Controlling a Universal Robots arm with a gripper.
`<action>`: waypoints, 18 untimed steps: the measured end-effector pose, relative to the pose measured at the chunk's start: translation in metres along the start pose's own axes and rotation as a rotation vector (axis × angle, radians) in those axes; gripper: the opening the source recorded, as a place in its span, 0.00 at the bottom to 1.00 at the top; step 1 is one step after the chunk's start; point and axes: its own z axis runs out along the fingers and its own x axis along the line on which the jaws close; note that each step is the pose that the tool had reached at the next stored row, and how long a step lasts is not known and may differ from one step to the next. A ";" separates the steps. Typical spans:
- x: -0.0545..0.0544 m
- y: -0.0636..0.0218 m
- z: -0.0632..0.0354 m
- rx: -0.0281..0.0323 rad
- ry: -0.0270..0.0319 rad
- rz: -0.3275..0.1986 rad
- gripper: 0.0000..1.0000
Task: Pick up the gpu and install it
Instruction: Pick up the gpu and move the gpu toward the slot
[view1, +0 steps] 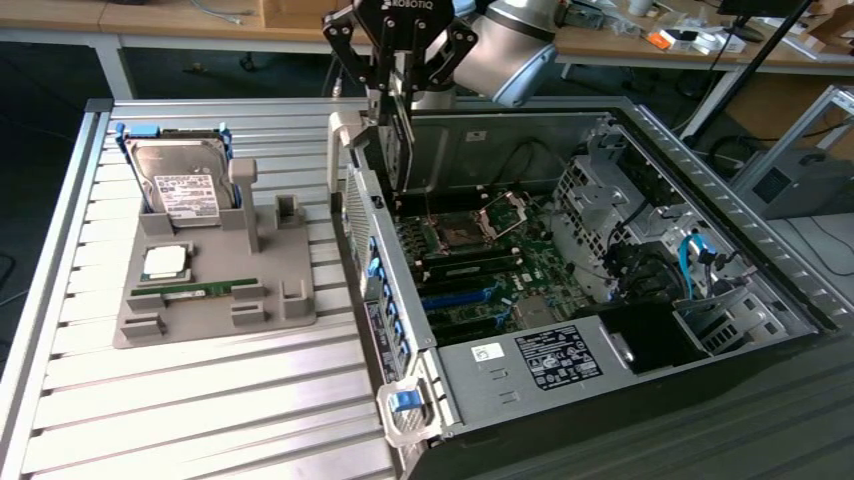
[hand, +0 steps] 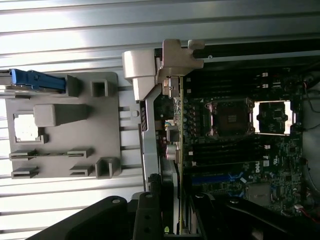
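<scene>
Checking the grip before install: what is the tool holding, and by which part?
The tool holds the thin flat green-and-black graphics card with a silver end bracket, pinched by its top edge, hanging upright over the open computer case.

The gripper (view1: 398, 95) housing bears the brand "ROBOTIQ". Labels on the hard drive (view1: 180, 185) and on the power supply (view1: 550, 352) carry print too fine to read. Small white logo on the motherboard (hand: 280, 175): "DELL".

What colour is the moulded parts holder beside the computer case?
The moulded parts holder is grey; exterior view.
</scene>
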 end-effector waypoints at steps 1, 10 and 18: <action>-0.001 0.0001 0.0001 0.0000 0.0000 0.000 0.27; -0.004 0.0001 0.0011 0.0002 -0.0001 0.000 0.27; -0.007 -0.0001 0.0018 0.0005 -0.0001 0.000 0.27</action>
